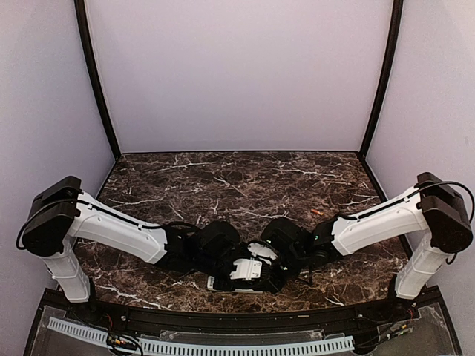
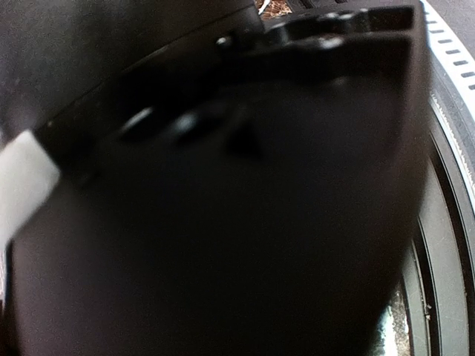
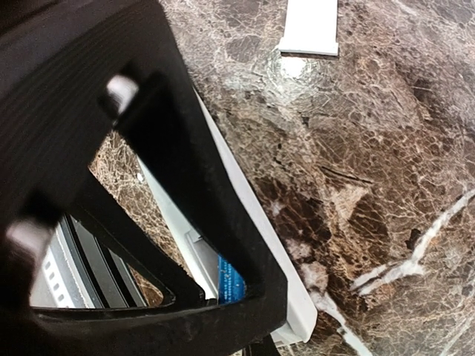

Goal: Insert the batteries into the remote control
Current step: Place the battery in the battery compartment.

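The white remote control [image 3: 263,245] lies on the marble table, and a short end of it shows in the top view [image 1: 220,282]. Its battery bay is open, with the blue battery [image 3: 231,280] lying in it. The orange-red battery [image 1: 317,213] lies alone on the table to the right, beside the right forearm. My left gripper [image 1: 231,268] and right gripper [image 1: 276,268] meet over the remote, close together. A black ribbed finger [image 3: 185,170] covers much of the remote, its tip beside the blue battery. The left wrist view is blocked by a dark gripper body [image 2: 237,208].
A flat white rectangular piece [image 3: 310,26] lies on the marble [image 3: 371,148] beyond the remote. The table's front rail with a white slotted strip [image 1: 200,345] runs close in front of the grippers. Grey walls and black posts enclose the table.
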Action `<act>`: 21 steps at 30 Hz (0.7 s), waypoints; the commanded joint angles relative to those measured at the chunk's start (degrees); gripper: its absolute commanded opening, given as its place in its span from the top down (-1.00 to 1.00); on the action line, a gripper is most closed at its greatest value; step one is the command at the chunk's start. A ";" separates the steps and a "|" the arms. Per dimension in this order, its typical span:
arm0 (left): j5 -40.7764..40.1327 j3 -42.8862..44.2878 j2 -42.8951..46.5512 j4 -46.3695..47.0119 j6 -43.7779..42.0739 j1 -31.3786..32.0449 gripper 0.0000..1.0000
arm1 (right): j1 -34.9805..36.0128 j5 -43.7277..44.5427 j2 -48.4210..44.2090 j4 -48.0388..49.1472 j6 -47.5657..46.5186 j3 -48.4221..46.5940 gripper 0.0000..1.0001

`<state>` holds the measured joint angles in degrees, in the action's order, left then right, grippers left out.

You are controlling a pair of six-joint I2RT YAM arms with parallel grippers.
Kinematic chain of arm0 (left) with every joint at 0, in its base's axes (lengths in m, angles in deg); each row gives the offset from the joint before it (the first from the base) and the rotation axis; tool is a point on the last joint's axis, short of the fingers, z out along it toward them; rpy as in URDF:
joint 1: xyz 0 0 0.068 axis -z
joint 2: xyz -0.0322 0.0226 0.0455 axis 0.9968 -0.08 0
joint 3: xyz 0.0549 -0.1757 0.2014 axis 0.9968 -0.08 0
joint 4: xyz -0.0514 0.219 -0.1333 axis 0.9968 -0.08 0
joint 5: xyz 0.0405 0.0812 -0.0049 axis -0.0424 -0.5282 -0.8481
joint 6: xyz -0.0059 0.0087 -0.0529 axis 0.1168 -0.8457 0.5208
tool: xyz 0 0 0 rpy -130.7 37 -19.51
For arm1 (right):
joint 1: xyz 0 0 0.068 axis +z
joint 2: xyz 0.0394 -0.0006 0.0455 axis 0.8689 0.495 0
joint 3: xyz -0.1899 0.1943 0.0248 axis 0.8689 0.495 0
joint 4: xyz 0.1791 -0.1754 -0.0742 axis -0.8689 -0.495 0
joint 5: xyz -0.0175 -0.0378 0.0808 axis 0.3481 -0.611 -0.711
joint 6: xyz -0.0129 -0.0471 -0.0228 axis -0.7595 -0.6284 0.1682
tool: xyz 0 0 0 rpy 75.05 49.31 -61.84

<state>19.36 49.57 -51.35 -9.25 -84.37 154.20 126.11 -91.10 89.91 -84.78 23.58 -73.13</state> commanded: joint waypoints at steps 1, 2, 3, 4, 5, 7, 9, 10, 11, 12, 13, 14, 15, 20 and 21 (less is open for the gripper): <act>-4.02 -0.78 -2.99 -7.41 -2.59 0.02 0.34 | -1.26 12.72 3.58 9.85 -1.01 -0.42 1.00; -4.47 -0.93 -2.89 -8.30 -3.12 0.02 0.34 | -1.21 12.74 3.44 9.85 -1.01 -0.42 1.00; -4.77 -0.95 -2.86 -8.90 -3.39 0.02 0.34 | -1.18 12.74 3.28 9.81 -1.01 -0.42 1.00; -5.52 -1.02 -2.66 -10.10 -3.59 0.02 0.34 | -1.21 12.75 3.29 9.80 -1.05 -0.48 1.00; -5.73 -1.04 -2.28 -10.68 -3.53 0.02 0.34 | -1.26 12.74 3.29 9.77 -1.09 -0.55 1.00; -6.23 -1.56 -1.15 -11.98 -3.29 -0.16 0.34 | -1.22 12.74 3.61 9.53 -1.26 -0.80 1.00; -6.38 -3.14 0.11 -12.12 -3.03 -0.42 0.33 | -1.25 12.67 3.85 9.50 -1.37 -0.86 1.00; -6.25 -3.51 0.36 -12.08 -2.82 -0.50 0.33 | -1.21 12.51 4.03 9.58 -1.36 -0.86 1.00; -6.32 -3.85 0.54 -11.95 -2.61 -0.57 0.32 | -1.24 12.36 4.09 9.63 -1.40 -0.93 1.00; -6.47 -3.87 0.48 -11.87 -2.43 -0.58 0.32 | -1.25 12.27 4.13 9.51 -1.44 -0.94 1.00; -6.56 -3.39 0.02 -11.74 -1.77 -0.59 0.32 | -1.22 12.22 4.13 9.50 -1.45 -0.94 1.00; -6.60 -2.98 -0.31 -11.76 -1.48 -0.59 0.32 | -1.25 12.26 4.07 9.51 -1.45 -0.97 1.00; -6.58 -2.01 -1.08 -12.18 -0.94 -0.59 0.32 | -1.25 12.29 4.05 9.46 -1.37 -0.98 1.00; -7.25 -0.14 -3.43 -12.97 -0.47 -0.59 0.33 | -1.24 12.62 3.59 9.50 -1.10 -0.94 1.00; -7.89 0.07 -3.88 -13.45 -0.59 -0.59 0.33 | -1.24 12.76 3.57 9.45 -1.10 -1.01 1.00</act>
<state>17.00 50.12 -50.45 -12.86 -85.84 154.31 126.11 -90.92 89.89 -84.78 23.10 -73.17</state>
